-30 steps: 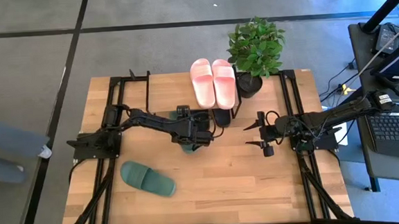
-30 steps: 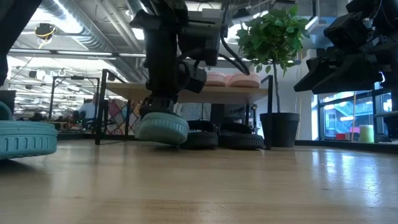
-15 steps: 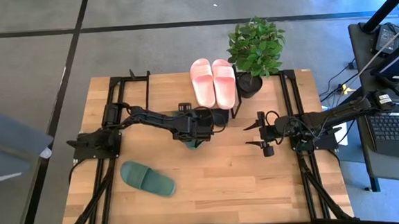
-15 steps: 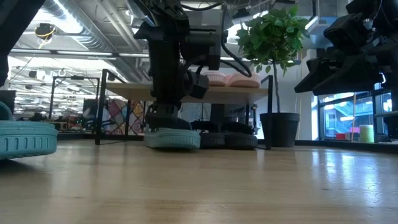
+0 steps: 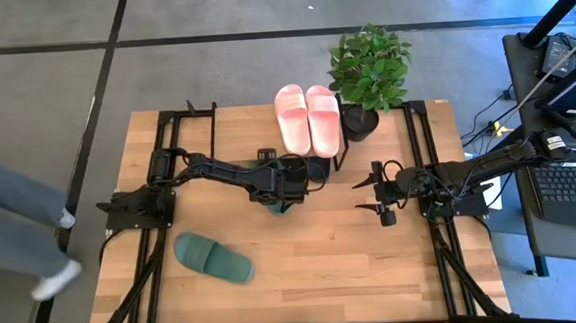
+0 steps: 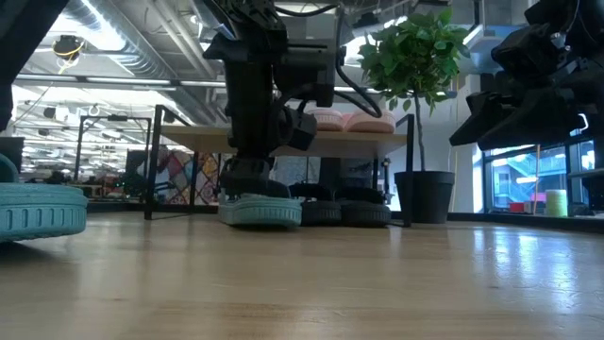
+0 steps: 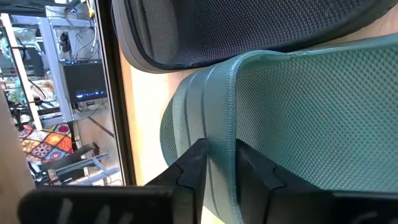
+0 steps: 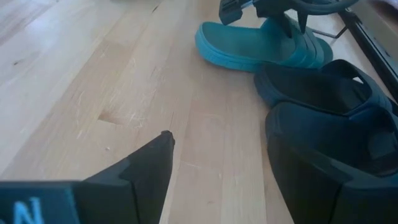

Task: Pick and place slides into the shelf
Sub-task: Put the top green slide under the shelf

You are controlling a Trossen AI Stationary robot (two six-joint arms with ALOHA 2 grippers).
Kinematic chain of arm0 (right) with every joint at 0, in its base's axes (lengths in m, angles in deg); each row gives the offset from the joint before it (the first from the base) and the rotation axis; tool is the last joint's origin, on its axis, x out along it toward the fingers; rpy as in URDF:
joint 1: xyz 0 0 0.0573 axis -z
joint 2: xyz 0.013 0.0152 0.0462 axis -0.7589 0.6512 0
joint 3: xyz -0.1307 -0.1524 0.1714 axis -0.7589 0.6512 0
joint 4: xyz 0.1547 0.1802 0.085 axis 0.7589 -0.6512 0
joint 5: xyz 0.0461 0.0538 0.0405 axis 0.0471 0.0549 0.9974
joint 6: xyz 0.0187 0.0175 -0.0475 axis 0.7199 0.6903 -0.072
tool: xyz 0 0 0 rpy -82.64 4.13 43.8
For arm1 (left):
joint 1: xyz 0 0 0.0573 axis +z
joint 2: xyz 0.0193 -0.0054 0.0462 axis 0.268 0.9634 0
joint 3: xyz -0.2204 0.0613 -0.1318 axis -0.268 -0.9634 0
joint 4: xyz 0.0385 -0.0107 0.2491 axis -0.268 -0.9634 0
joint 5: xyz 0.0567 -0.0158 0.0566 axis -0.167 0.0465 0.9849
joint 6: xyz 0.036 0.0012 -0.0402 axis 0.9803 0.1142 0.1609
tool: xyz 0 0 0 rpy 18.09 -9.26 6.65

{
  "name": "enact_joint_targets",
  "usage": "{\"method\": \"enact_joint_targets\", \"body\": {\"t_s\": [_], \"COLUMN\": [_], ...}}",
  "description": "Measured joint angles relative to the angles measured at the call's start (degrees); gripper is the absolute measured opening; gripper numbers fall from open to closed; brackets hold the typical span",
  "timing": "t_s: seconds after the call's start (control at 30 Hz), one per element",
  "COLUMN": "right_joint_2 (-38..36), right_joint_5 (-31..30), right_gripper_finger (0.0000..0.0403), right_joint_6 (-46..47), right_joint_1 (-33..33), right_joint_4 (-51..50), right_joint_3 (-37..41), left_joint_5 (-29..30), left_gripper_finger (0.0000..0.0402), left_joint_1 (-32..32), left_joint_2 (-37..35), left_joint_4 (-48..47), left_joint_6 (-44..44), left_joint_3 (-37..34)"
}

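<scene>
My left gripper (image 5: 280, 194) reaches to the near side of the shelf (image 6: 189, 133) and is shut on a dark green slide (image 6: 260, 210), which lies on the table left of the black pair (image 6: 345, 212). In the left wrist view the green slide (image 7: 298, 124) fills the frame below a black slide (image 7: 249, 31). The pink pair (image 5: 307, 118) rests sole-down on the shelf's top board. The second green slide (image 5: 212, 258) lies flat on the table's near left part. My right gripper (image 5: 364, 194) hovers open to the right of the shelf, touching nothing. My left gripper pinches the green slide's strap at its edge (image 7: 219, 134), one finger (image 7: 191, 167) on either side of it. The fingers come from above, pointing down. The slide's sole lies flat on the table beside the black pair.
A potted plant (image 5: 368, 71) stands at the shelf's right end. Thin black shelf legs (image 6: 151, 165) stand around the slides underneath. Bare tabletop (image 5: 354, 258) lies near and right. A person's legs (image 5: 12, 228) pass on the floor left of the table.
My left gripper has moved a little toward the far edge and the shelf, and lower. The green slide, tipped up a second ago, now lies flat on the table next to the black pair. My right arm has kept still.
</scene>
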Motion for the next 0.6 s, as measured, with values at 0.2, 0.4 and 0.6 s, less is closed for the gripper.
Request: {"method": "enact_joint_targets", "body": {"t_s": [0.2, 0.4, 0.6], "right_joint_2": [0.0, 0.0, 0.0], "right_joint_5": [0.0, 0.0, 0.0], "right_gripper_finger": [0.0257, 0.0257, 0.0257], "right_joint_6": [0.6, 0.6, 0.9], "right_joint_1": [0.0, 0.0, 0.0], "right_joint_4": [0.0, 0.0, -0.1], "right_joint_3": [0.0, 0.0, 0.0], "left_joint_5": [-0.5, 0.5, 2.4], "left_gripper_finger": [0.0113, 0.0180, 0.0199], "left_joint_1": [-0.1, -0.5, -2.0], "left_joint_2": [0.0, 0.0, 0.0], "left_joint_4": [-0.4, -3.0, -10.9], "left_joint_6": [-0.1, -2.4, -9.9], "left_joint_3": [0.0, 0.0, 1.4]}}
